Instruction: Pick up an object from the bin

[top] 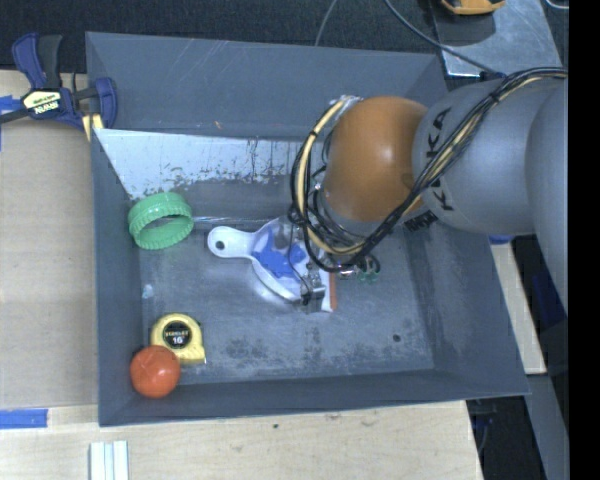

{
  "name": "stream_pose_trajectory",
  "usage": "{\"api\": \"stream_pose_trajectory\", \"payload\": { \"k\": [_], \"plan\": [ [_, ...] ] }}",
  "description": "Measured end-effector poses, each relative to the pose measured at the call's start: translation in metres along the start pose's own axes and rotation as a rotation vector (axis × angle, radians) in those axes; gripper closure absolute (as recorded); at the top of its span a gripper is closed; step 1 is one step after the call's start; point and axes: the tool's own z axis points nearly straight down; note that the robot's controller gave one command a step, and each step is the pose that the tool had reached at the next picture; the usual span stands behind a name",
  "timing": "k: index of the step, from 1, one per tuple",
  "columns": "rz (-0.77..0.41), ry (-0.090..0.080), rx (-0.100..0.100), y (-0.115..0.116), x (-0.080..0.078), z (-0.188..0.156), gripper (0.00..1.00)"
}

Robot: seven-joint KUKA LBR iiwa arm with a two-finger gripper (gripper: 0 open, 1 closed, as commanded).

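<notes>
Grey metal formed the bin, and the arm entered it from the right side of the camera view. An orange cover sat on the wrist, with yellow and black cables looped around its left edge.

Pincer position: the pincer was low in the bin, near the middle of the floor, directly below the orange cover in the view.

Pincer state: the wrist and cables hid most of the mechanism. How far it stood open could not be told, and no object could be confirmed in its hold.

Object at the pincer: a white scoop with a rounded handle lay touching or just beside the pincer, on its left. The bowl end was nearest the pincer and the handle pointed away from it to the left. A blue part lay in or on the bowl, immediately left of the pincer; its kind could not be told.

Other contents, all well apart from the pincer:
- A green ring lay to the left and slightly farther up the view, beyond the scoop handle.
- A yellow tape measure lay to the lower left.
- An orange ball lay just beyond the tape measure, touching or nearly touching it, in the bin's lower-left corner.
</notes>
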Motion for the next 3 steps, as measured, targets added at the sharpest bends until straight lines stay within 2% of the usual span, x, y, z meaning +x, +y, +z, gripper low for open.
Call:
{"api": "stream_pose_trajectory", "payload": {
  "k": [1, 2, 3],
  "plan": [
    [-0.352, 0.016, -0.011, -0.0175, -0.0195, 0.0337, 0.0],
    [-0.354, 0.008, -0.004, -0.0208, -0.0211, 0.0335, 1.0],
    [-0.353, 0.002, -0.001, -0.0218, -0.0227, 0.0323, 0.0]
  ]
}}
